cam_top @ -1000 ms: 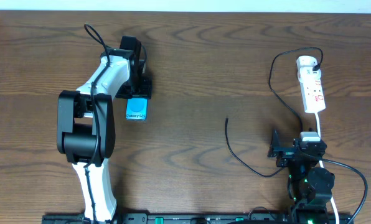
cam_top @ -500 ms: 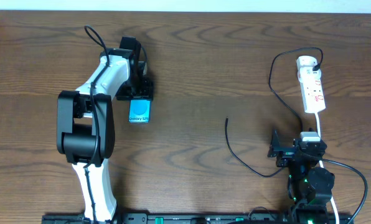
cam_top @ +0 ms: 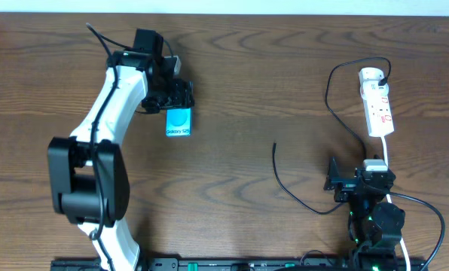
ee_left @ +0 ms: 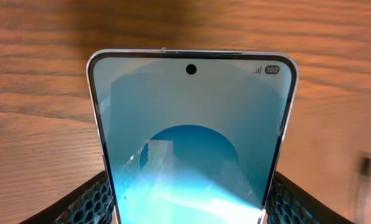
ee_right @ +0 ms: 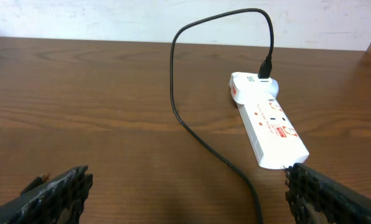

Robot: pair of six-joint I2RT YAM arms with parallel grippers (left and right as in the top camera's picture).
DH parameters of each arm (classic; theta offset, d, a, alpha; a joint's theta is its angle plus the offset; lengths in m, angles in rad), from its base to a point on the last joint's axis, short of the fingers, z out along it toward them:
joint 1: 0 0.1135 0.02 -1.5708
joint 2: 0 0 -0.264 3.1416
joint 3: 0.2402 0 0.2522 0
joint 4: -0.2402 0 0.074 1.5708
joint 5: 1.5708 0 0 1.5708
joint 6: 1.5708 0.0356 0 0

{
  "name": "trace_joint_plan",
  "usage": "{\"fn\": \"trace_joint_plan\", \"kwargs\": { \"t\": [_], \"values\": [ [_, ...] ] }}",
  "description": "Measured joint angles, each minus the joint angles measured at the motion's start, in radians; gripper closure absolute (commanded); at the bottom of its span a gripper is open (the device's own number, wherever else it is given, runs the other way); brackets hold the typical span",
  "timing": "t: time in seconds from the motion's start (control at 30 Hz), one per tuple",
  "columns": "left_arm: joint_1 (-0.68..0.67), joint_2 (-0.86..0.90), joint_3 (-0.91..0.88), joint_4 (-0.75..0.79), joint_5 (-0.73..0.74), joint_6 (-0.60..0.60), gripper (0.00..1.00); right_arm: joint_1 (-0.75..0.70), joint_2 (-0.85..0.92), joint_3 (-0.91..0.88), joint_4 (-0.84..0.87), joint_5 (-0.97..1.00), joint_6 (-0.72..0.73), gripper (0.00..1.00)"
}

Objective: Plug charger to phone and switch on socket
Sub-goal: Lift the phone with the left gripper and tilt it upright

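The phone (cam_top: 178, 122), teal screen up, sits between the fingers of my left gripper (cam_top: 177, 110), which is shut on its long sides. In the left wrist view the phone (ee_left: 192, 124) fills the frame, with one mesh finger (ee_left: 89, 199) against each edge. The charger, a thin black cable (cam_top: 285, 184), lies on the table with its free tip (cam_top: 275, 145) right of the phone and apart from it. It loops back to the socket (cam_top: 377, 105), a white strip at the far right. My right gripper (cam_top: 360, 179) stands open just short of the socket (ee_right: 269, 127), over the charger cable (ee_right: 173, 93).
The socket's white cord (cam_top: 388, 154) runs back past my right arm. Brown wood table (cam_top: 239, 75) all around, with a pale wall along its far edge (ee_right: 111, 18).
My left arm has carried the phone a little to the right and toward the far edge, its elbow swinging left. The right arm, the charger and the socket have not moved.
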Motion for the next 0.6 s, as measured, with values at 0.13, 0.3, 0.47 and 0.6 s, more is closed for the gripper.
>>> {"fn": "trace_joint_plan", "kwargs": {
  "t": [0.13, 0.3, 0.47, 0.6],
  "values": [
    [0.0, -0.051, 0.0, -0.002, 0.064, -0.032, 0.93, 0.0, 0.0, 0.0, 0.0, 0.0, 0.0, 0.01],
    [0.0, -0.091, 0.0, -0.003, 0.105, -0.151, 0.93, 0.0, 0.0, 0.0, 0.0, 0.0, 0.0, 0.01],
    [0.0, -0.095, 0.0, -0.006, 0.128, -0.344, 0.93, 0.0, 0.0, 0.0, 0.0, 0.0, 0.0, 0.01],
    [0.004, -0.095, 0.0, -0.004, 0.217, -0.503, 0.92, 0.0, 0.0, 0.0, 0.0, 0.0, 0.0, 0.01]
  ]
}}
